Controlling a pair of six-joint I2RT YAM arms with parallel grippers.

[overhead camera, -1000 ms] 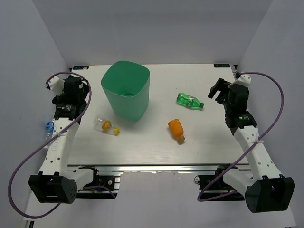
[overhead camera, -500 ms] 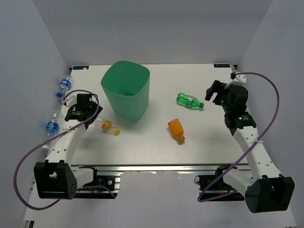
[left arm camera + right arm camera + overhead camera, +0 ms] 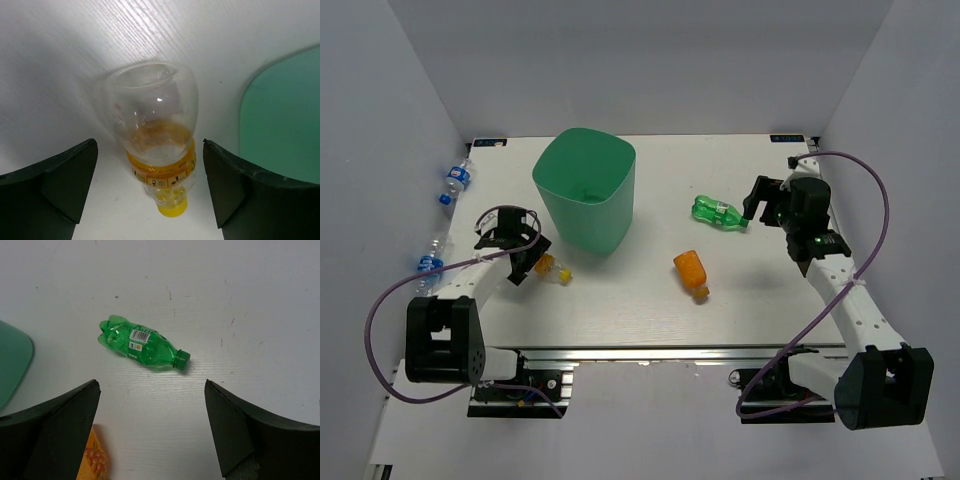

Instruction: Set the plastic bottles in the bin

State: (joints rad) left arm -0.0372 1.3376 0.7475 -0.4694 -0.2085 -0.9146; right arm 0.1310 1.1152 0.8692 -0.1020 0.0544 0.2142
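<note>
Framing the clear yellow-capped bottle (image 3: pixel 152 135) lying on the table (image 3: pixel 640 310) just beside the bin (image 3: pixel 590 225), the left gripper (image 3: pixel 149 145) stands wide open and should descend centred on the body before closing, while the right gripper (image 3: pixel 151 385), equally wide, hovers near the green bottle (image 3: pixel 141 342).

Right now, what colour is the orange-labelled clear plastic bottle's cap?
Yellow cap, clearest in left wrist view.
</note>
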